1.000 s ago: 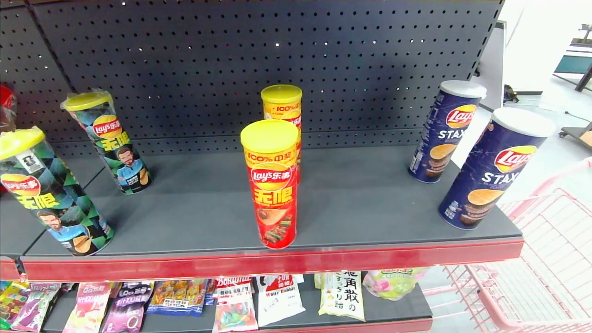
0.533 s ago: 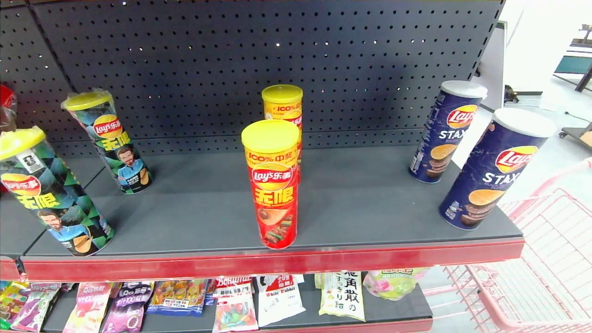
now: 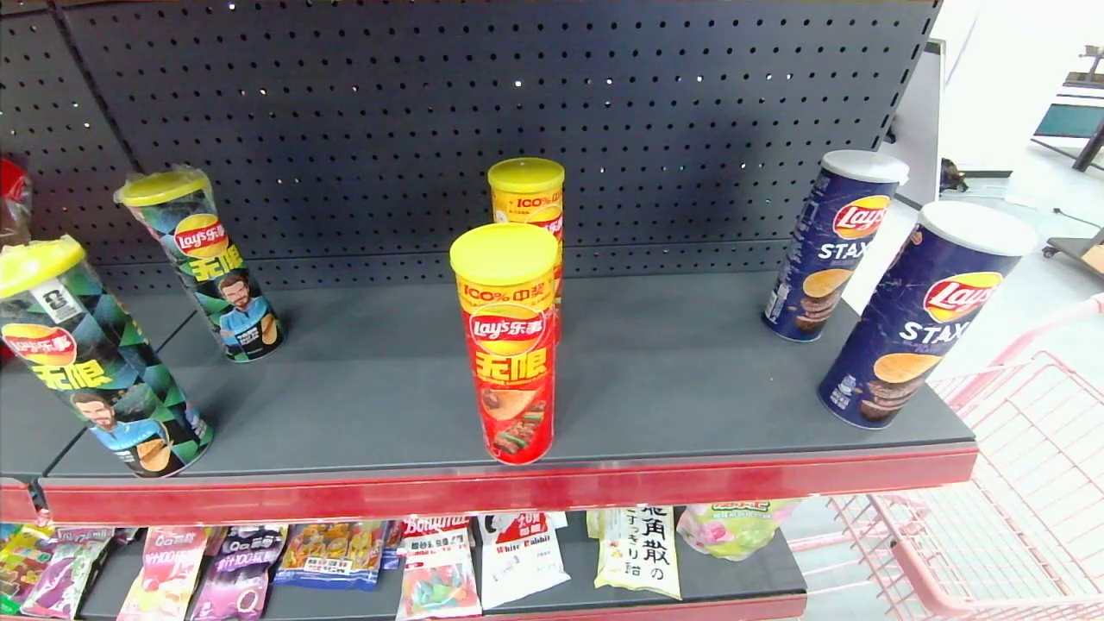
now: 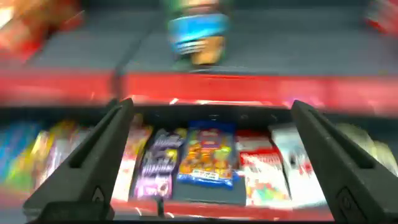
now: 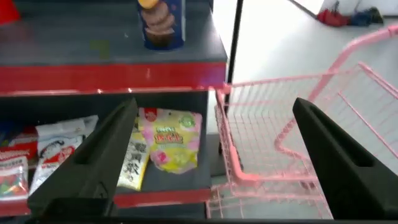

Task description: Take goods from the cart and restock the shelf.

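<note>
The dark shelf board (image 3: 673, 388) with a red front lip carries chip cans: two red ones (image 3: 509, 345) in the middle, two blue ones (image 3: 927, 315) at the right end, two green ones (image 3: 95, 362) on the left. The pink wire cart (image 3: 1018, 483) stands right of the shelf. My left gripper (image 4: 211, 106) is open and holds nothing, level with the red lip (image 4: 249, 87), below a green can (image 4: 199, 37). My right gripper (image 5: 216, 102) is open with nothing in it, facing the shelf's right end, a blue can (image 5: 160, 25) and the cart (image 5: 280, 130).
Snack bags (image 3: 440, 565) lie in a row on the lower shelf, also seen as bags (image 4: 205, 155) before the left gripper. A perforated dark back panel (image 3: 483, 103) closes the shelf behind. Bare board lies between the can groups. Open floor (image 5: 280, 43) is to the right.
</note>
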